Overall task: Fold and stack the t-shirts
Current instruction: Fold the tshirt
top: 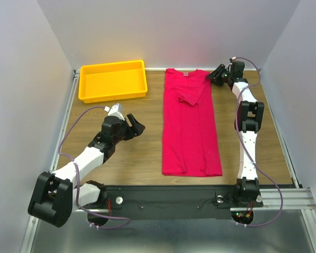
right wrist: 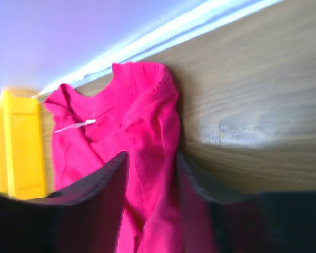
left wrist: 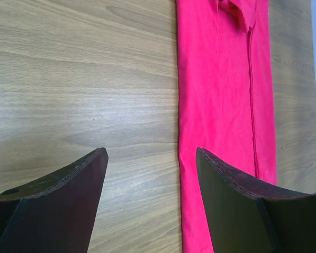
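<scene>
Crimson-pink t-shirt [top: 190, 129] lies mid table [top: 121, 158], sides folded into a long strip; crosswise folds and stacking remain. Left gripper [top: 135, 126] hangs released beside it. Right gripper [top: 216, 75] stands parted astride the shoulder corner.

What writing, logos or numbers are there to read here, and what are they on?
No text can be read in any view.
The white neck label of the t-shirt: too small and blurred to tell whether it bears any print.
The yellow tray: no marking shows on it.
</scene>
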Robot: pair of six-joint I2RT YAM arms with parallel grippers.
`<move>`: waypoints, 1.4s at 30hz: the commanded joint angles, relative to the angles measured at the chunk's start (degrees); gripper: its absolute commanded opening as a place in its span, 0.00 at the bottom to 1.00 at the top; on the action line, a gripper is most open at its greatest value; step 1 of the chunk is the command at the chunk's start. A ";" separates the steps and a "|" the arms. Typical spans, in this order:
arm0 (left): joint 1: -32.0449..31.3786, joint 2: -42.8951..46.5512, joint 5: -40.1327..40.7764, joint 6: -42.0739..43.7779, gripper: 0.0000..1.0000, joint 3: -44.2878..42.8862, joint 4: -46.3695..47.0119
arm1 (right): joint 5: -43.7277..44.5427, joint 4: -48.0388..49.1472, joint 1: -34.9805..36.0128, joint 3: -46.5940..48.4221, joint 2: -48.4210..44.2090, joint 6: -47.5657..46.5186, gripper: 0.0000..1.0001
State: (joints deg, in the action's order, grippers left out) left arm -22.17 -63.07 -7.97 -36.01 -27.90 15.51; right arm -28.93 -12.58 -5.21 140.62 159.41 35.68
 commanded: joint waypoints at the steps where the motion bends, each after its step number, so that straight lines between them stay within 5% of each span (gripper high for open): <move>1: -0.33 -1.35 -3.63 2.52 0.79 -2.42 4.18 | 2.21 0.80 0.47 -1.74 -3.40 -4.82 0.53; 6: -0.59 -3.29 -10.65 6.64 0.79 -3.56 5.85 | 2.92 0.71 -1.99 -7.54 -13.39 -15.69 0.71; 11: -1.73 -2.15 -15.58 8.76 0.77 -2.87 4.89 | -1.29 -0.86 -3.14 -27.11 -31.23 -36.52 0.92; 16: -7.51 2.23 -15.77 6.66 0.77 -0.76 0.15 | -9.99 -12.95 -3.14 -51.77 -55.89 -65.61 0.94; 18: -10.24 3.38 -14.10 4.90 0.77 0.30 -3.45 | -15.35 -21.74 -3.14 -58.49 -62.43 -85.53 0.94; 24: -19.47 5.67 -12.25 -4.40 0.74 3.37 -11.10 | -16.25 -44.79 -3.14 -84.05 -85.21 -121.22 0.93; 29: -27.21 5.59 -10.06 -10.13 0.73 4.61 -14.79 | -17.65 -54.91 -3.05 -95.25 -96.20 -134.80 0.90; 36: -34.86 -1.26 -5.32 -10.58 0.73 -0.13 -18.05 | -14.58 -57.56 -2.87 -103.43 -100.17 -140.62 0.86; 42: -45.56 -4.25 4.16 7.91 0.74 -12.41 -21.21 | -14.32 -58.26 -2.26 -104.76 -101.58 -143.25 0.86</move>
State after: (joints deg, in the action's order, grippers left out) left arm -61.49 -67.18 -11.42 -41.71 -30.76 -4.99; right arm -43.27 -68.64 -8.16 35.48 58.50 -102.52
